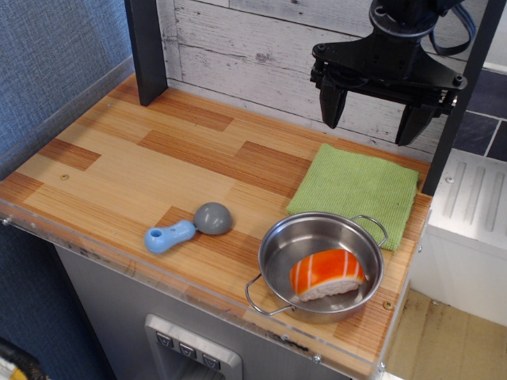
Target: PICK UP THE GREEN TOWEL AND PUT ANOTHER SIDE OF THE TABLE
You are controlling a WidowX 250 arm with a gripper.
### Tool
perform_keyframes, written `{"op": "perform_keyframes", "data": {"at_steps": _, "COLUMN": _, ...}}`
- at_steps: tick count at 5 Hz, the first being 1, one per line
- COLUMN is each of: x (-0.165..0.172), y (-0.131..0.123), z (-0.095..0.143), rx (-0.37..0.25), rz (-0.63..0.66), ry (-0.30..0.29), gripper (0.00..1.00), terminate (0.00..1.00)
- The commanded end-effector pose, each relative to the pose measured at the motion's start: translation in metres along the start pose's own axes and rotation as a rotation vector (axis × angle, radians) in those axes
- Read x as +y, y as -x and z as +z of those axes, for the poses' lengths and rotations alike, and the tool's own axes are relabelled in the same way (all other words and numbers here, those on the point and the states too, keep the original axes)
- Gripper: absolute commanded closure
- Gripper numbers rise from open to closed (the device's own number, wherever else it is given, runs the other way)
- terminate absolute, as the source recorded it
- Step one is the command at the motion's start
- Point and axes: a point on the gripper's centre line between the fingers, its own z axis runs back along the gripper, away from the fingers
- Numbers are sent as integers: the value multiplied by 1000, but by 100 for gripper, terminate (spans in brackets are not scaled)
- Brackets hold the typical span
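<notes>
The green towel [356, 190] lies flat on the tabletop [135, 170] toward the far right corner, near the white plank wall [261, 51], with its front right corner reaching almost to the tabletop's right edge. Above it hangs the black claw [372, 111], its two fingers spread well apart and pointing downward, with nothing between them; it looks to be clear of the cloth, though how high above it sits is hard to judge from this angle. Just in front of the towel stands a steel pot [321, 265] with two wire handles, its far rim touching or slightly overlapping the towel's near edge. Inside the pot rests a piece of toy salmon sushi [326, 275], orange with white stripes over a white base. To the left of the pot, apart from it, a blue-handled spoon with a grey bowl [188, 227] lies on the wood. A dark upright post [146, 49] stands at the back left of the tabletop.
</notes>
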Motion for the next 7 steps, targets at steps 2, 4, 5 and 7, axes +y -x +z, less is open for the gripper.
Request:
{"op": "perform_keyframes", "data": {"at_steps": 2, "x": 3, "y": 0, "z": -20, "rx": 36, "rz": 9, "ry": -5, "gripper": 0, "terminate": 0}}
{"op": "perform_keyframes", "data": {"at_steps": 4, "x": 9, "y": -6, "z": -47, "rx": 66, "rz": 18, "ry": -12, "gripper": 0, "terminate": 0}}
{"op": "perform_keyframes", "data": {"at_steps": 5, "x": 11, "y": -6, "z": -64, "rx": 91, "rz": 24, "ry": 3, "gripper": 0, "terminate": 0}}
{"op": "perform_keyframes", "data": {"at_steps": 7, "x": -9, "y": 0, "z": -89, "rx": 134, "rz": 2, "ry": 29, "gripper": 0, "terminate": 0}}
